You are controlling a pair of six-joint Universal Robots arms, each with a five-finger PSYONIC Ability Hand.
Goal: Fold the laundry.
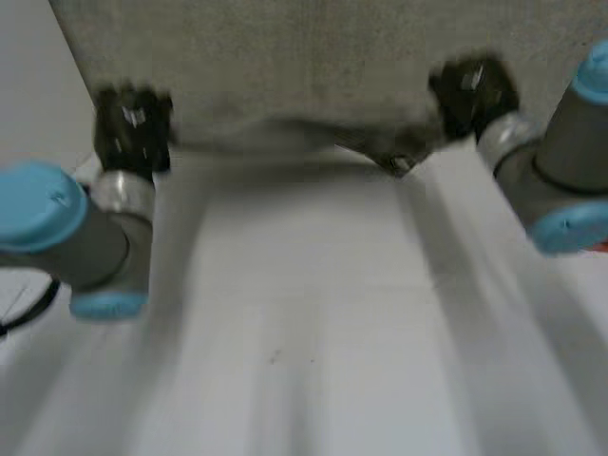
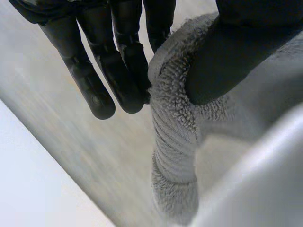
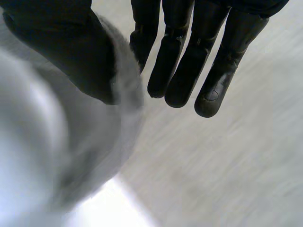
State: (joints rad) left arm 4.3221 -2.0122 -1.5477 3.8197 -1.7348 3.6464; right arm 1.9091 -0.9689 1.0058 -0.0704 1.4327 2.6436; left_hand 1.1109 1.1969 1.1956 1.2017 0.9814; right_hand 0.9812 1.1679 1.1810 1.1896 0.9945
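A grey terry towel (image 1: 313,66) is held in the air over the far part of the white table (image 1: 304,332). In the head view my left hand (image 1: 133,128) is at the towel's near left corner and my right hand (image 1: 472,95) at its near right corner. In the left wrist view my left hand (image 2: 109,71) pinches a fold of the towel's edge (image 2: 175,142) between straight fingers and the thumb (image 2: 227,56). My right hand (image 3: 189,61) in its wrist view holds the towel's edge (image 3: 123,109) the same way under its thumb (image 3: 71,47). The rest of the towel (image 3: 227,170) hangs between both hands.
Bare white table reaches from the towel's near edge to the front. Both arms stand at the table's sides, the left one (image 1: 66,237) lower in the head view than the right one (image 1: 560,171). A small orange-red spot (image 1: 599,246) shows at the right edge.
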